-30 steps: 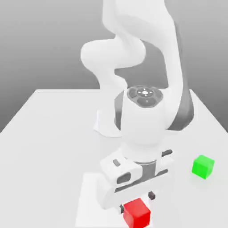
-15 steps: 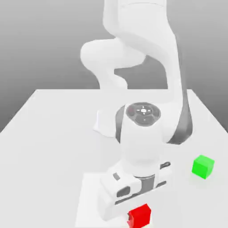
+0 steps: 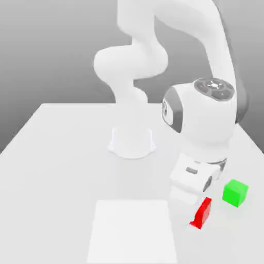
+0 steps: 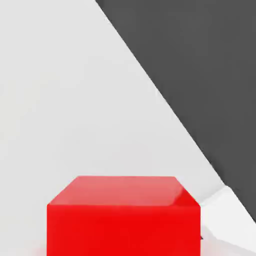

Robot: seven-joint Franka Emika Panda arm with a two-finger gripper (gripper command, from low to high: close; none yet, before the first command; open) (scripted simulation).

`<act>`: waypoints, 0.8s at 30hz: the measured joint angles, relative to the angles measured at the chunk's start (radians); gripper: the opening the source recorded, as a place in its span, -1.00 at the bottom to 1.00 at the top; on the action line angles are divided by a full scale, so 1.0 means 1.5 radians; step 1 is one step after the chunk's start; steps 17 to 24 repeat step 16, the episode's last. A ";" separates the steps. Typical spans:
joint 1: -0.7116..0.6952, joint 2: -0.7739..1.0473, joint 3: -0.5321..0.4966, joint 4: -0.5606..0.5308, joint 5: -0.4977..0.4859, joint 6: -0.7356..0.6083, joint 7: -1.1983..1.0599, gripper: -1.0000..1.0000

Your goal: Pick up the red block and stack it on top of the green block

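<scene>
red block [image 3: 202, 213] clamped in the gripper [image 3: 198, 209], lifted off the table [image 3: 62, 154], tilted, one corner pointing down; a cube, so no long axis to speak of. in the hand view, red block [image 4: 124, 216] seen close, top face and one side face, edges square to the camera. green block [image 3: 235, 193] resting flat on the table, just beside the red block toward the exterior view's right, apart from it, one vertical edge turned toward the camera.

a second ago: gripper wide, low over the pale square patch [image 3: 133, 231] near the table's front edge, red block sitting flat there. now shut on the red block, raised and swung toward the exterior view's right, close to the green block; green block unmoved.

open table across the exterior view's left and around the arm's base [image 3: 132, 142]. green block near the table's right edge.
</scene>
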 joint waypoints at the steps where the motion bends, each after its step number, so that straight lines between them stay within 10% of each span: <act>1: 0.009 -0.010 0.014 -0.009 -0.004 -0.001 -0.032 -1.00; 12: 0.155 0.003 0.105 -0.086 -0.073 0.115 -0.334 -1.00; 13: 0.156 0.017 0.103 -0.086 -0.079 0.129 -0.333 1.00; 24: 0.156 0.017 0.103 -0.086 -0.079 0.129 -0.333 1.00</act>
